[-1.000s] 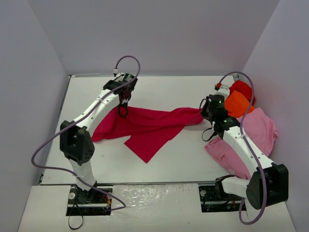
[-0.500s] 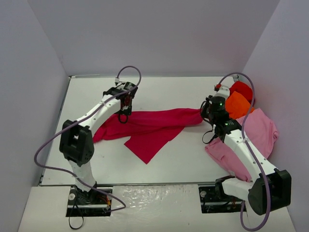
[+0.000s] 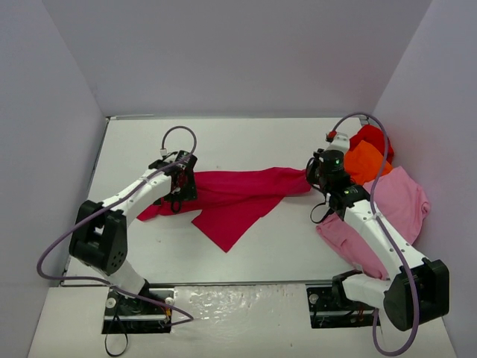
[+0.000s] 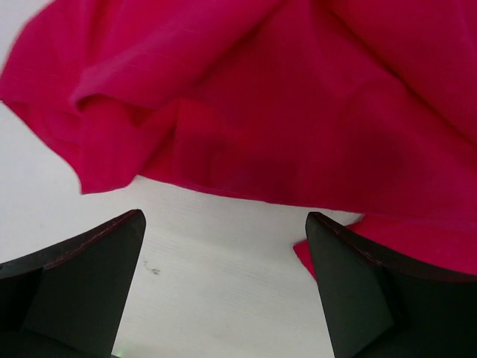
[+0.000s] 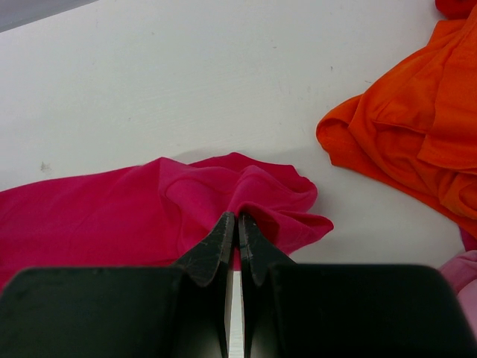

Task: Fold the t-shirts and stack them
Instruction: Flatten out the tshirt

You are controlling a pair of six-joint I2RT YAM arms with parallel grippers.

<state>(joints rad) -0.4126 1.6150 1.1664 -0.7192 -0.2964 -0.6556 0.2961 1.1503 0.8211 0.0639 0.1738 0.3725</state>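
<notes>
Shirts first: a light pink shirt [image 3: 406,195] lies crumpled along the right side of the white table [image 3: 246,138], partly under the right arm. Past it, in the far right corner, an orange shirt [image 3: 367,160] and a red shirt [image 3: 375,137] are bunched up against each other. The orange one is just beside where the right arm is working, so that corner is pretty crowded. The crimson-magenta shirt [image 3: 238,195] is spread out rumpled across the middle of the table between the two arms, with one pointed flap reaching toward the near edge. The left gripper [image 4: 223,220] sits low at the shirt's left end with its jaws spread wide. It's got nothing in them, just bare table between the fingers and the cloth edge right ahead. The right gripper [image 5: 237,220] is closed tight, pinching a bunched fold at the shirt's right end.
</notes>
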